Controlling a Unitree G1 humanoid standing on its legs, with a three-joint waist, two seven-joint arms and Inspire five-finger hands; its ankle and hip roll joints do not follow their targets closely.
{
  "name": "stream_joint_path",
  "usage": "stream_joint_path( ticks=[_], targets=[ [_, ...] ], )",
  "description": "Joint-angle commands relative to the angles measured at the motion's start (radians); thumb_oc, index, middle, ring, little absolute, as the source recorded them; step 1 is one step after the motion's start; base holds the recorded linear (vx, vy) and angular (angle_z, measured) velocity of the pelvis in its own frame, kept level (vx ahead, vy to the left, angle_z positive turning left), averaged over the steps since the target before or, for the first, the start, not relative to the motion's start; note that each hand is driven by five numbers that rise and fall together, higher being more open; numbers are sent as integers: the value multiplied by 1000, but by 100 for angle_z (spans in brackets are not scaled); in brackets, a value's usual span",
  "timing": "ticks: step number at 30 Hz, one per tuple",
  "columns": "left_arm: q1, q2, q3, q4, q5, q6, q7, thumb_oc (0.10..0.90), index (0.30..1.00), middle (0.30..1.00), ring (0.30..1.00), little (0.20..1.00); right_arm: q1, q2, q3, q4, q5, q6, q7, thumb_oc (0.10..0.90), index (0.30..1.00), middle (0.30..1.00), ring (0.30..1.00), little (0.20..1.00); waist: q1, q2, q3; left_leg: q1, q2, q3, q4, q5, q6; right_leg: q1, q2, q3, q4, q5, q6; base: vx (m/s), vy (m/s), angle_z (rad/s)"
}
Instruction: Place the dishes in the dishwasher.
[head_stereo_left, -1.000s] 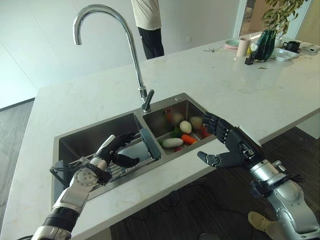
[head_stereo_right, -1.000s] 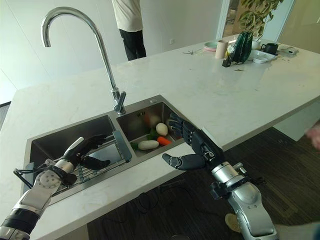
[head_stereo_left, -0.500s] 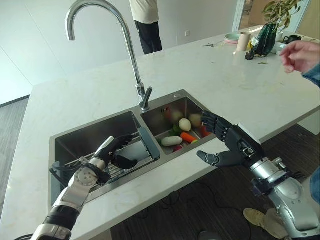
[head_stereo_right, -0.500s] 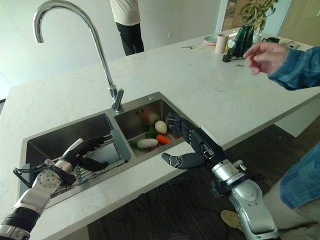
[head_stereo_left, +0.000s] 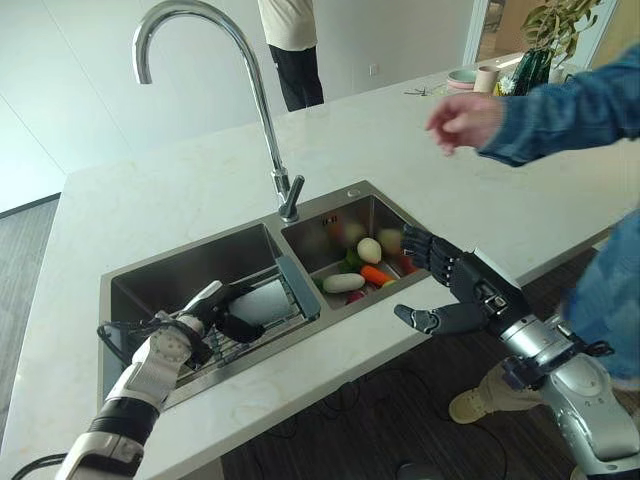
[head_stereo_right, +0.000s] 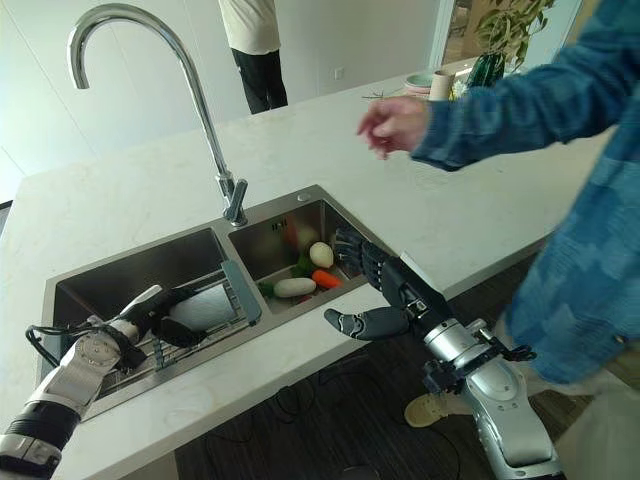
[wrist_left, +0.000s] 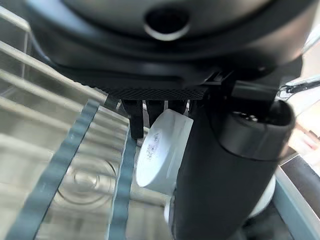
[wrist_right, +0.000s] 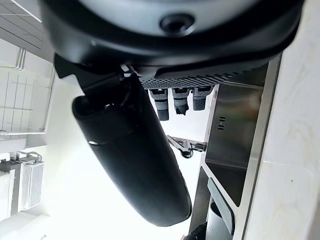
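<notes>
Left hand (head_stereo_left: 175, 335) curls round a white round dish (wrist_left: 162, 152) (on the sink rack (head_stereo_left: 245, 335)); right hand (head_stereo_left: 470, 295) hovers, fingers spread.

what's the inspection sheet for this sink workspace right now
surface: white stone counter, double steel sink
job's things: white dish on the rack in the left basin
clutter: vegetables in the right basin; cups and a plant at the far end
hands: left hand curled on the dish; right hand open above the sink edge
cables: black ones on the floor below the counter and at the left wrist
surroundings: a person's arm reaches over the counter; another person stands beyond
</notes>
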Motion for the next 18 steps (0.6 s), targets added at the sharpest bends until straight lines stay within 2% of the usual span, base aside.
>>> stream_joint_path(
  ticks=[1, 5, 9, 11, 12, 14, 18],
  targets=[
    [-86, 79, -10, -15, 24, -39, -58, 400, 300, 300, 300, 300, -124, -19, -37, -75, 10, -76, -1, 800, 900, 900, 900, 900, -8, 9, -27, 13, -9, -59, 147, -269, 30, -1, 13, -33, 51, -101, 71, 0, 0, 0],
    [-88, 105, -4, -45, 6, -79, -71, 400, 300, 300, 300, 300, -118, -30, -40, -73, 9, -73, 11, 800, 900, 900, 900, 900, -7, 7, -26, 12, -9, -57, 147, -269, 30, -1, 12, -37, 51, -99, 72, 0, 0, 0],
    [-78, 116, 24, -82, -60, -150, -18, 400, 300, 300, 300, 300, -113, -25, -40, -67, 3, -83, 5, 800, 900, 900, 900, 900, -1, 7, -26, 11, -10, -58, 147, -268, 30, 0, 8, -42, 51, -99, 72, 0, 0, 0],
    [-57, 119, 72, -124, -114, -241, 107, 400, 300, 300, 300, 300, -112, -19, -42, -64, 1, -90, -2, 800, 900, 900, 900, 900, 6, 5, -25, 8, -13, -64, 147, -268, 31, 0, 6, -48, 51, -100, 71, 0, 0, 0],
    [-48, 113, 96, -145, -134, -263, 136, 400, 300, 300, 300, 300, -109, -15, -44, -64, 0, -91, -5, 800, 900, 900, 900, 900, 11, 3, -25, 7, -15, -67, 147, -268, 31, 0, 5, -49, 51, -101, 71, 0, 0, 0],
    [6, 77, 174, -257, -140, -291, 202, 400, 300, 300, 300, 300, -89, 12, -58, -70, -13, -97, 2, 800, 900, 900, 900, 900, 23, -2, -25, 4, -16, -78, 147, -266, 31, 3, 3, -53, 51, -103, 70, 0, 0, 0],
    [62, 19, 243, -400, -121, -312, 285, 400, 300, 300, 300, 300, -77, 38, -64, -93, -28, -87, -10, 800, 900, 900, 900, 900, 40, -13, -26, -1, -18, -96, 147, -265, 30, 8, -5, -66, 51, -108, 68, 0, -15, 7]
  ],
)
